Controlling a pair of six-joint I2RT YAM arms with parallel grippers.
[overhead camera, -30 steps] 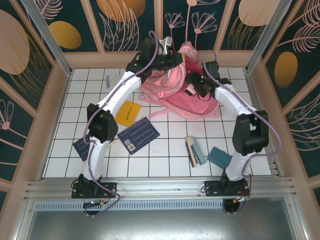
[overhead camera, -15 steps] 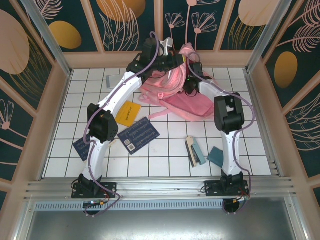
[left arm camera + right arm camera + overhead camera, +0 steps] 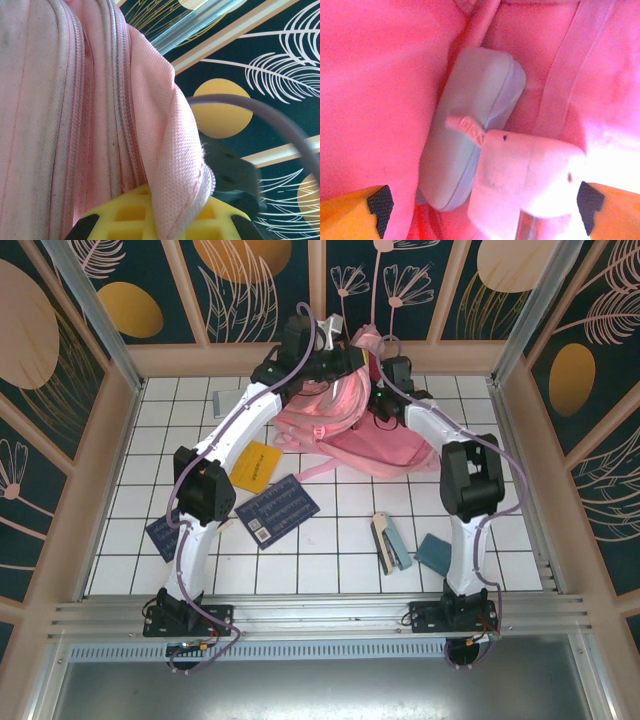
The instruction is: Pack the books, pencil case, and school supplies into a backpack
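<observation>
One fold of the backpack (image 3: 60,100) is pinched in the left gripper (image 3: 162,227). The right gripper (image 3: 485,202) stands wide above the pencil case (image 3: 470,125) and pink block (image 3: 525,175).

Surface: we see a white tiled table (image 3: 350,540) with dark grid lines | Walls: we note dark teal panels (image 3: 270,300) with gold discs and pale leaf drawings | Front: we see a silver rail (image 3: 320,612) at the near edge
</observation>
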